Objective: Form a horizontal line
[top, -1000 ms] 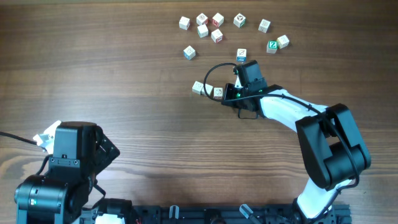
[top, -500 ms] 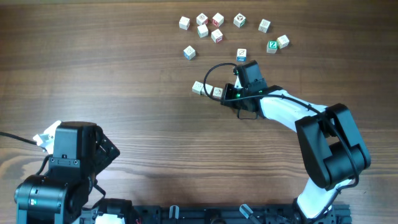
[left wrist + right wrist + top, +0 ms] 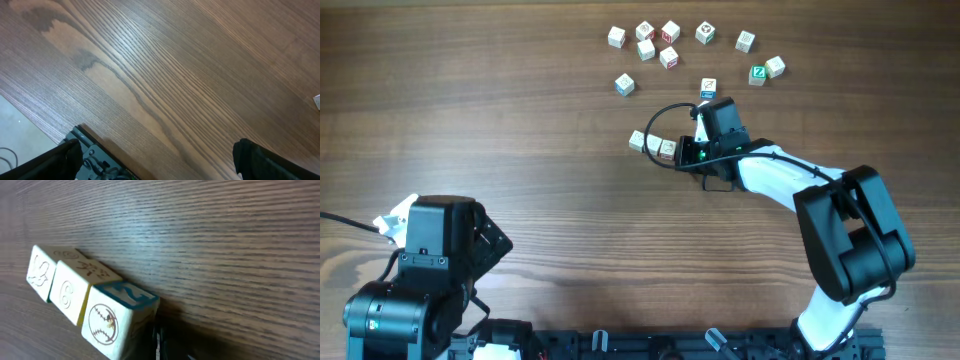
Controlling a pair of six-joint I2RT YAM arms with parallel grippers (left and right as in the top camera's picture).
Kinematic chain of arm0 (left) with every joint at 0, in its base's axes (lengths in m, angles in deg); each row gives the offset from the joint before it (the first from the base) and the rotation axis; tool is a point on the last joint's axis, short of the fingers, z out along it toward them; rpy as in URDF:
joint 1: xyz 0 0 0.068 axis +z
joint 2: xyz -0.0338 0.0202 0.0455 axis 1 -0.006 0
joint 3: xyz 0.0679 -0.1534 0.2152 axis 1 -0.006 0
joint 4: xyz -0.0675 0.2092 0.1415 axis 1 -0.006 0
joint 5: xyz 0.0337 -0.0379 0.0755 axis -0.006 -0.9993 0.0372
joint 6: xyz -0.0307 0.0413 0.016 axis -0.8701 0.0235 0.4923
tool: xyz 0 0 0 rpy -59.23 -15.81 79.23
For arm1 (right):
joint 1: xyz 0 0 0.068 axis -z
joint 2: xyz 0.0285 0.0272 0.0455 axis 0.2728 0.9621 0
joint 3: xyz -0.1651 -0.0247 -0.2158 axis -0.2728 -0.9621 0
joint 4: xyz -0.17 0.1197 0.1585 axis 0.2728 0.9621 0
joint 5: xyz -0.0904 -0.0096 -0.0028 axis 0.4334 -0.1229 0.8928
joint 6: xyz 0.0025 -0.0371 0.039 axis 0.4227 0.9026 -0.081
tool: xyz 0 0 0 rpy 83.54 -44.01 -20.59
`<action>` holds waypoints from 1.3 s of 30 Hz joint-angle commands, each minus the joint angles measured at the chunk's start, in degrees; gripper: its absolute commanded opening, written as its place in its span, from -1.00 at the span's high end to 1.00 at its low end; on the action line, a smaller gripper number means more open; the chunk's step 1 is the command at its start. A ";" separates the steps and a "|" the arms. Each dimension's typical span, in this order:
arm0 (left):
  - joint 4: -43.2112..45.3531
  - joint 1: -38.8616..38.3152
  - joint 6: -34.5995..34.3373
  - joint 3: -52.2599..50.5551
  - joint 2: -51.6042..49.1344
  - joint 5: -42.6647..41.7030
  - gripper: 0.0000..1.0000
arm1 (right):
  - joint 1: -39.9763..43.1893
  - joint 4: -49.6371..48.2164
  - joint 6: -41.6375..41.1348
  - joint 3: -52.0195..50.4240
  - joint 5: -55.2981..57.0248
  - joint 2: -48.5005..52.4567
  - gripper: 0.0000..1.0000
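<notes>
The horizontal line (image 3: 75,291) is a row of three whitish cubes touching side by side on the wooden table. The end cube (image 3: 112,322) has a baseball drawing and a blue top. In the overhead view all three cubes of the row (image 3: 652,146) show left of my right gripper (image 3: 686,153). In the right wrist view my right gripper (image 3: 159,341) is shut, its dark fingertips against the baseball cube's side. My left gripper (image 3: 160,160) is open and empty over the table's near edge.
Several loose letter cubes lie scattered at the back: a cluster (image 3: 655,42), a single cube (image 3: 624,85), a blue-marked one (image 3: 709,90) just behind the right gripper, and a green-lettered one (image 3: 758,72). The left arm (image 3: 430,255) sits at the front left.
My right gripper has edged a little to the left, and the nearest cubes have shifted left with it. The left arm has not moved.
</notes>
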 commanded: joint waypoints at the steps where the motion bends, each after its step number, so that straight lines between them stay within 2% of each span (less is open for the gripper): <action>1: -0.07 0.37 -0.96 -0.07 0.13 0.28 -1.00 | -0.17 -0.44 2.08 -0.81 -1.92 1.42 0.91; 11: -0.07 0.37 -0.96 -0.09 0.13 0.28 -1.00 | -0.17 -2.45 1.36 -0.81 1.57 1.42 0.91; 13: -0.07 0.37 -0.96 -0.09 0.13 0.28 -1.00 | -0.15 3.19 -4.46 -0.70 9.35 1.25 0.91; 14: -0.07 0.37 -0.96 -0.09 0.13 0.28 -1.00 | -0.13 6.16 -5.77 -0.57 11.34 0.94 0.82; 15: -0.07 0.37 -0.96 -0.09 0.13 0.28 -1.00 | -0.13 10.71 -6.10 0.22 12.33 -0.94 -0.43; 17: -0.07 0.37 -0.96 -0.09 0.13 0.28 -1.00 | -0.20 15.41 -6.34 2.10 12.35 -4.04 -0.99; 19: -0.07 0.37 -0.96 -0.07 0.13 0.28 -1.00 | -0.20 22.38 -8.72 5.35 12.13 -10.29 -0.99; 22: -0.07 0.37 -0.96 -0.07 0.13 0.28 -1.00 | -1.66 23.85 -12.90 7.67 10.10 -15.80 -0.99; 24: -0.07 0.37 -0.96 -0.07 0.13 0.28 -1.00 | -4.02 23.65 -15.32 8.87 14.29 -15.80 -0.99; 28: -0.07 0.37 -0.96 -0.09 0.13 0.28 -1.00 | -13.64 23.06 -28.87 9.60 28.52 -15.61 -0.99; 32: -0.07 0.37 -0.96 -0.09 0.13 0.28 -1.00 | -17.14 17.73 -29.20 9.84 30.53 -13.51 -0.99; 34: -0.07 0.37 -0.96 -0.07 0.13 0.28 -1.00 | -17.16 18.21 -28.96 12.52 30.25 -11.65 -0.99; 39: -0.07 0.37 -0.96 -0.07 0.13 0.28 -1.00 | -17.29 35.10 -28.55 29.68 31.85 -1.31 -0.99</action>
